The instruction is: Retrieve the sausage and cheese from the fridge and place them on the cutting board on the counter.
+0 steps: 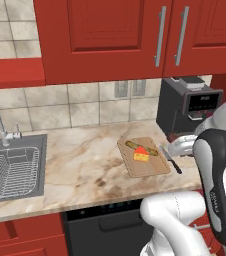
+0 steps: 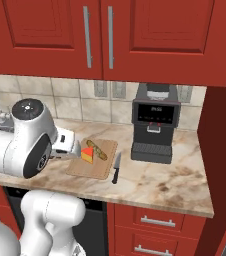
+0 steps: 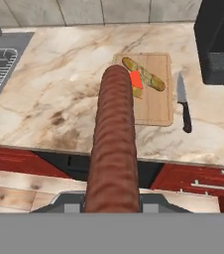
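Note:
A dark reddish-brown sausage (image 3: 113, 149) rises from between the fingers of my gripper (image 3: 113, 199), which is shut on it. It points toward the cutting board (image 3: 159, 106). The hand (image 2: 66, 146) hovers above the counter's front edge, short of the board. On the tan cutting board (image 1: 152, 171) lies the cheese (image 1: 141, 155), a yellow wedge with a red edge (image 3: 136, 79). The cheese touches a greenish-brown elongated food piece (image 3: 146, 74). The board rests on the marbled counter (image 1: 85, 165). The fridge is out of view.
A black-handled knife (image 3: 184, 105) lies just right of the board. A dark coffee machine (image 2: 155, 125) stands behind and to the right. A steel sink (image 1: 12, 167) with a wire rack lies far left. Red wall cabinets (image 1: 110, 35) hang above.

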